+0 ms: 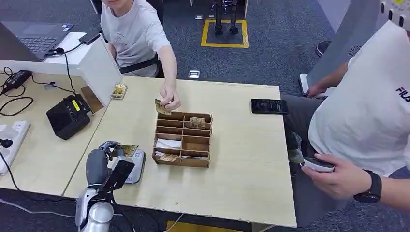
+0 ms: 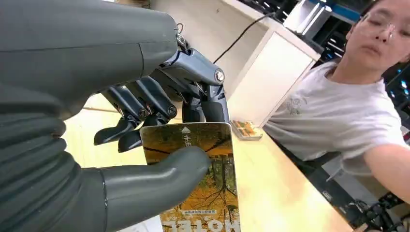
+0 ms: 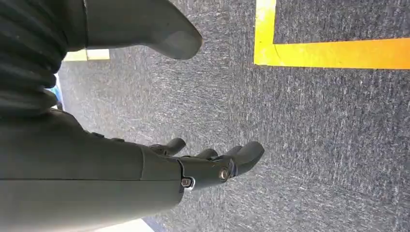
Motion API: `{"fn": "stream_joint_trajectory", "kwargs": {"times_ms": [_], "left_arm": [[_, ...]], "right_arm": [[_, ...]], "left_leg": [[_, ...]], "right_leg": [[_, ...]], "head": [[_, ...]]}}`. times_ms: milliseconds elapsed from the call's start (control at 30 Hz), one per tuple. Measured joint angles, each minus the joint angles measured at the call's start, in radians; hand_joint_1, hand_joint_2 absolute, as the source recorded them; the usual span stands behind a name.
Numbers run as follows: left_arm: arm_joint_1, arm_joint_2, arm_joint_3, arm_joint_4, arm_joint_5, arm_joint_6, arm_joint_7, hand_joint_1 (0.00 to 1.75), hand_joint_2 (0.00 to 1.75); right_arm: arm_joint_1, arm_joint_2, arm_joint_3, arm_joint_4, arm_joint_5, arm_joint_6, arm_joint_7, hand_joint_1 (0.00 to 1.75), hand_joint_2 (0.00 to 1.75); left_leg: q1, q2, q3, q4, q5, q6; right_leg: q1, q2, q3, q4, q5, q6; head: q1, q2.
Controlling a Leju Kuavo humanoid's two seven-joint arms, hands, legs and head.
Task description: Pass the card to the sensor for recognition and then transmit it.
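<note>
left hand (image 2: 145, 159) pinches card (image 2: 203, 188) over sensor (image 1: 137, 166) | wrist: HOTEL print | right hand (image 3: 203, 166) empty, spread

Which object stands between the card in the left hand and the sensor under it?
Nothing visible does. The left hand holds the card just above the sensor; the wooden organizer stands beside it, off that path.
</note>
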Motion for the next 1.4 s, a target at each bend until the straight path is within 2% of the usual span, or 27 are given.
{"fn": "stream_joint_trajectory", "kwargs": {"times_ms": [900, 1067, 1400], "left_arm": [[-0.003, 0.001, 0.002, 0.103, -0.073, 0.010, 0.025, 1.75, 1.75], [-0.009, 0.001, 0.025, 0.124, -0.092, 0.038, 0.033, 1.75, 1.75], [-0.017, 0.001, 0.055, 0.151, -0.108, 0.045, 0.036, 1.75, 1.75]], "right_arm": [[0.000, 0.000, 0.000, 0.000, 0.003, 0.000, 0.000, 0.00, 1.75], [0.000, 0.001, 0.000, 0.000, 0.003, 0.000, 0.000, 0.00, 1.75], [0.000, 0.001, 0.000, 0.000, 0.018, -0.002, -0.004, 0.00, 1.75]], "left_leg": [[0.000, 0.000, 0.000, 0.000, 0.000, 0.000], [0.000, 0.000, 0.000, 0.000, 0.000, 0.000], [0.000, 0.000, 0.000, 0.000, 0.000, 0.000]], "right_leg": [[0.000, 0.000, 0.000, 0.000, 0.000, 0.000], [0.000, 0.000, 0.000, 0.000, 0.000, 0.000], [0.000, 0.000, 0.001, 0.000, 0.000, 0.000]], "head": [[0.000, 0.000], [0.000, 0.000], [0.000, 0.000]]}}
